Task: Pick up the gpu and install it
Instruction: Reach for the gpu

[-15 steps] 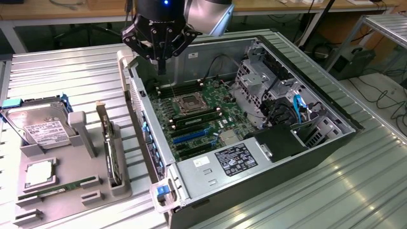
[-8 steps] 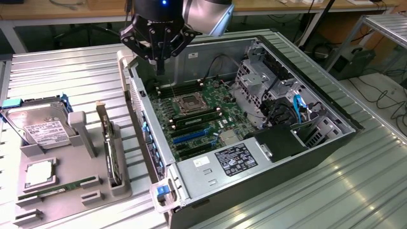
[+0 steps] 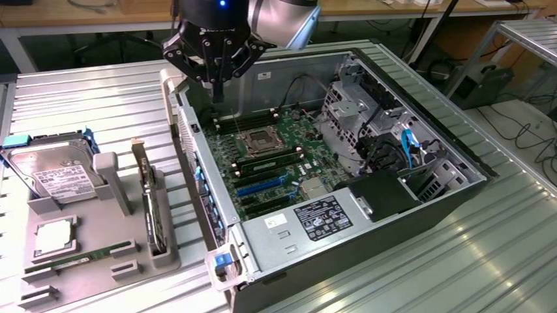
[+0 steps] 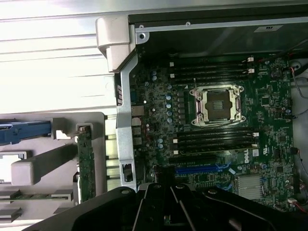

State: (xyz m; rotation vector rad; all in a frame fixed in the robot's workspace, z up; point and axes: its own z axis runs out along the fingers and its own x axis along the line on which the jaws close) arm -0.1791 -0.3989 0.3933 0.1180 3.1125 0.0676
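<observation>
The fingers (image 3: pixel 218 88) are hanging shut above the open computer case (image 3: pixel 383 254), over the far end of the green board (image 3: pixel 291 127). They are holding nothing. The gpu (image 3: pixel 152 208) is standing on its edge in the gray tray (image 3: pixel 87 261) on the desk (image 3: pixel 96 91), just beside the case and well apart from the fingers. A hard drive (image 3: pixel 57 176) is sitting in the same tray.

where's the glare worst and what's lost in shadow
Exterior view: glare whitens the metal table around the hard drive; wrist view: the metal table burns out white beside the computer case, whose inner wall is in deep shadow.
</observation>
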